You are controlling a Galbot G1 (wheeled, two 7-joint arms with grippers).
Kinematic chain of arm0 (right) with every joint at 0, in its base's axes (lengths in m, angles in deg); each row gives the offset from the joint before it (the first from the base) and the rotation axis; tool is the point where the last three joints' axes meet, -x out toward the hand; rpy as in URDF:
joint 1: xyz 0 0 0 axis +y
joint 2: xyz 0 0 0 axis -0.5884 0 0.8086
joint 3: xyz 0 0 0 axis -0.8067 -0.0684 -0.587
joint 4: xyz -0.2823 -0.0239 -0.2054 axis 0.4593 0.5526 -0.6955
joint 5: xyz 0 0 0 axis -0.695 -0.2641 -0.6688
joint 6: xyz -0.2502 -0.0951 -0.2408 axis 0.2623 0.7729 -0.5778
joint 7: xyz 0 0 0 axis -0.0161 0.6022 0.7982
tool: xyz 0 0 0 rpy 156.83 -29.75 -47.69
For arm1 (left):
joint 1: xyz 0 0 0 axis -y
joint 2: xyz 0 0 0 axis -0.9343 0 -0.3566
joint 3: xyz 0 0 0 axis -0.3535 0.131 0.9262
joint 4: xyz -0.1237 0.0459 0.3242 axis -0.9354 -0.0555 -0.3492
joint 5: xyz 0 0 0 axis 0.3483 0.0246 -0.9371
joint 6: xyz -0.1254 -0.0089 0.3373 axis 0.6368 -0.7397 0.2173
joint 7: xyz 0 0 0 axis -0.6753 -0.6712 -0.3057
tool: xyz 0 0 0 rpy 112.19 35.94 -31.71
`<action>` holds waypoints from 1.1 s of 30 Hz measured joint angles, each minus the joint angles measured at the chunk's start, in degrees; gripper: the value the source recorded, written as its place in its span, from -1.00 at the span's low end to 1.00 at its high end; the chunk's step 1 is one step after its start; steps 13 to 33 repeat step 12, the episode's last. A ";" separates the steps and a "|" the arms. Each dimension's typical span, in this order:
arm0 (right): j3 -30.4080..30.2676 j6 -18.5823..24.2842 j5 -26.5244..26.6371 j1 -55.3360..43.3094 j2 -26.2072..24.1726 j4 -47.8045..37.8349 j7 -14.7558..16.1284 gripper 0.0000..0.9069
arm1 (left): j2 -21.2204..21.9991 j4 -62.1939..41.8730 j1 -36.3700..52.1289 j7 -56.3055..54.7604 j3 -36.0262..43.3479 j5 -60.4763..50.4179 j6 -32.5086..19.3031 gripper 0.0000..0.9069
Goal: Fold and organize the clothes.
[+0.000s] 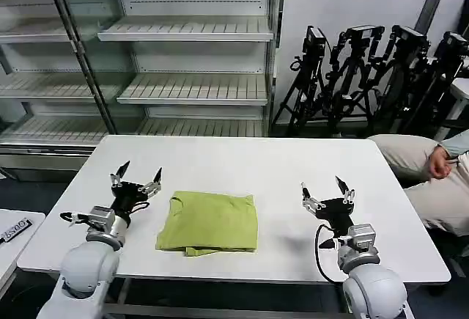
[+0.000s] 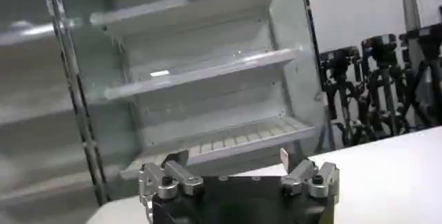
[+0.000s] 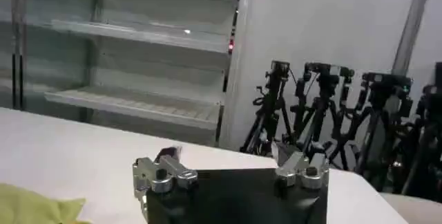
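The lime-green T-shirt (image 1: pixel 208 222) lies folded into a flat, roughly square bundle on the white table (image 1: pixel 242 161), with the left gripper (image 1: pixel 136 175) just beside its collar edge and the right gripper (image 1: pixel 327 191) well apart on its far side. Both grippers hover above the table with fingers spread wide and hold nothing. The thin fabric looks light, limp and apt to slide or unfold, so pinching all layers at a folded corner or edge seems safest.

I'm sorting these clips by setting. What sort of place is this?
Probably a robotics lab or data-collection room staged like a shop: bare retail shelving, a row of camera tripods along the wall, and a white table with a folded lime T-shirt.
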 measured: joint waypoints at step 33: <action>-1.49 5.56 -7.30 -0.83 1.45 -3.22 0.53 1.00 | -1.10 -4.51 -0.29 4.28 -2.09 -3.36 -8.12 1.00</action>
